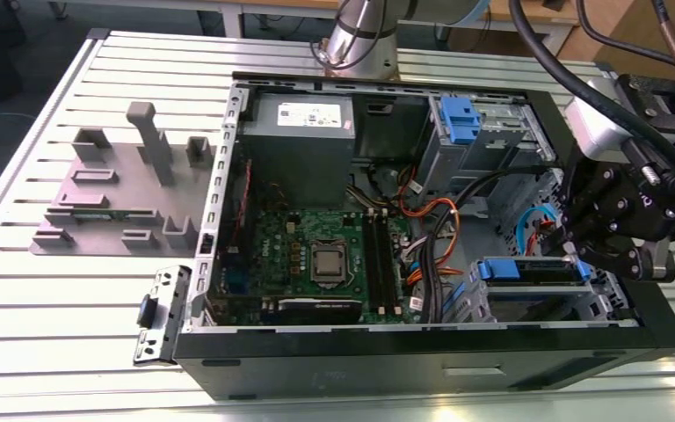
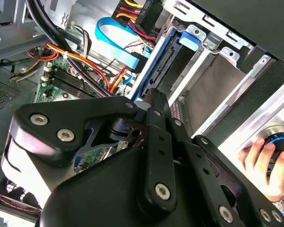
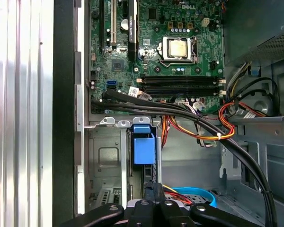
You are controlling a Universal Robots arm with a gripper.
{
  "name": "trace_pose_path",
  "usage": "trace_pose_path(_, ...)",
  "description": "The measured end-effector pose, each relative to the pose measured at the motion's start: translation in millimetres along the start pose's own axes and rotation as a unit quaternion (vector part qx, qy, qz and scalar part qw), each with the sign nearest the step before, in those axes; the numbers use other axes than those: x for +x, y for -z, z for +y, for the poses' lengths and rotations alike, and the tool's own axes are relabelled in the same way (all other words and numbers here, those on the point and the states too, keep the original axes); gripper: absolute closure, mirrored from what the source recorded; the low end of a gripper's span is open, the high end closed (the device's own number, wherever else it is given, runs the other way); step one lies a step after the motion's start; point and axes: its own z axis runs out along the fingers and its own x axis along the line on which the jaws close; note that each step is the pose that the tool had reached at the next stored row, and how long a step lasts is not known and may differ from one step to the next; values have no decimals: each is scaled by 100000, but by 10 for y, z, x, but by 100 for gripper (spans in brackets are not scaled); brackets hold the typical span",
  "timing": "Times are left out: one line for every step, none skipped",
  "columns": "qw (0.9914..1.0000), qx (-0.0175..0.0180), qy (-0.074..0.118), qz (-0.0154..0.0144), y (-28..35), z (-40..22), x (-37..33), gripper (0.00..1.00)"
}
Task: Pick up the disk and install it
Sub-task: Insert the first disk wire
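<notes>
Slatted metal desk [image 1: 32, 290] carrying one open computer case [image 1: 431, 352], seen in the exterior view. Nearest, at lower right inside the case, the disk [image 1: 533, 270] sits in its bay; the first wrist view shows its blue handle [image 3: 143, 149]. One tool [image 1: 572, 253] hangs at the disk's end, clenched, tips together at the blue frame in the second wrist view [image 2: 150, 101]; whether it pinches anything cannot be told. One person's hand [image 2: 262, 163] rests at that frame's lower right. Farther in lie one motherboard [image 1: 314, 255] and one cable bundle [image 1: 431, 237]. Farthest, upper right, stands a second blue caddy [image 1: 460, 119], making two. Likely risks: the disk jamming if it goes in tilted, the bundle snagging the tool, or the tool nearing the hand.
</notes>
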Motion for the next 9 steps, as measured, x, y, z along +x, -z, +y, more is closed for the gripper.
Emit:
trace_pose_path(100000, 0, -2, 2, 0, 0, 0, 90)
trace_pose_path(100000, 1, -2, -1, 0, 0, 0, 89)
trace_pose_path(100000, -1, -1, -1, 0, 0, 0, 84)
trace_pose_path(100000, 0, -3, -1, 0, 0, 0, 84)
trace_pose_path(100000, 0, -2, -2, 0, 0, 0, 77)
trace_pose_path(100000, 1, -2, 0, 0, 0, 0, 77)
trace_pose_path(100000, 0, -3, -1, 0, 0, 0, 71)
trace_pose_path(100000, 2, -2, 1, 0, 0, 0, 65)
trace_pose_path(100000, 1, -2, 0, 0, -1, 0, 65)
